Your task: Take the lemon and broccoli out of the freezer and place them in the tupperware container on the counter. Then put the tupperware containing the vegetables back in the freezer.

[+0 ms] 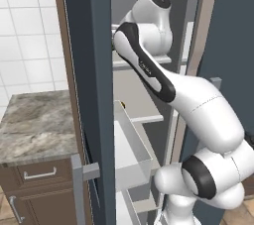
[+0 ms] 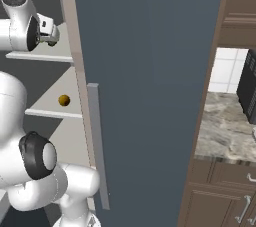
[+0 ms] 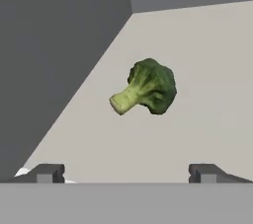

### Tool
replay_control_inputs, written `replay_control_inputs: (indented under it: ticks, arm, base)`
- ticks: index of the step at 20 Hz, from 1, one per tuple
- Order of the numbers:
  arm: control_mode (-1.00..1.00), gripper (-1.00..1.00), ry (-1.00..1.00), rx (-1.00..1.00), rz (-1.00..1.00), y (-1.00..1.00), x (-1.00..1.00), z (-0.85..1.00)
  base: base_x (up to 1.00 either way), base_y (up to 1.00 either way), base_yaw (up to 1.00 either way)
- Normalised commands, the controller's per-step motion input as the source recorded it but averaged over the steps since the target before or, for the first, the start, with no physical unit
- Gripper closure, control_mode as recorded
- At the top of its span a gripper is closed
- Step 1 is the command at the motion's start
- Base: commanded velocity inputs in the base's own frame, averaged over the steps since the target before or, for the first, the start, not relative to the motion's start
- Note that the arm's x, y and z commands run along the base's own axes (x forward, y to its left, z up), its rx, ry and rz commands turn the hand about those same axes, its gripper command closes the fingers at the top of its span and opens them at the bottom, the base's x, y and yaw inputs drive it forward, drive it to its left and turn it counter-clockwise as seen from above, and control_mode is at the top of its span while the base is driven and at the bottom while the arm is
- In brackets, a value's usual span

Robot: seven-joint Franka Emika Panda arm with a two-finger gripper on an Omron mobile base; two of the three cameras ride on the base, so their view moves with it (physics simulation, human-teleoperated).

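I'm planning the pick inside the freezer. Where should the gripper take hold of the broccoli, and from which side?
Probably grip the broccoli across its dark crown, coming from above with the open gripper. It lies on its side on the shelf, its stem tapering narrow.

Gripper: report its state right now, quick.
Gripper: open, jaws spread wide, holding nothing; the broccoli lies on the freezer shelf ahead of it, untouched.
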Motion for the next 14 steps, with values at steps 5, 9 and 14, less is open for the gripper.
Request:
replay_control_inputs:
  ticks: [5, 9, 14]
  arm:
    - [-1.0, -1.0, 0.0, 0.0, -0.01, 0.08, 0.16, -0.06]
    - [-1.0, -1.0, 0.0, -0.01, -0.04, 0.06, 0.11, -0.09]
    - [-1.0, -1.0, 0.0, -0.02, -0.07, 0.12, 0.13, -0.08]
  base:
    - [0.0, 0.0, 0.0]
    - [0.0, 0.0, 0.0]
    - [0.0, 0.0, 0.0]
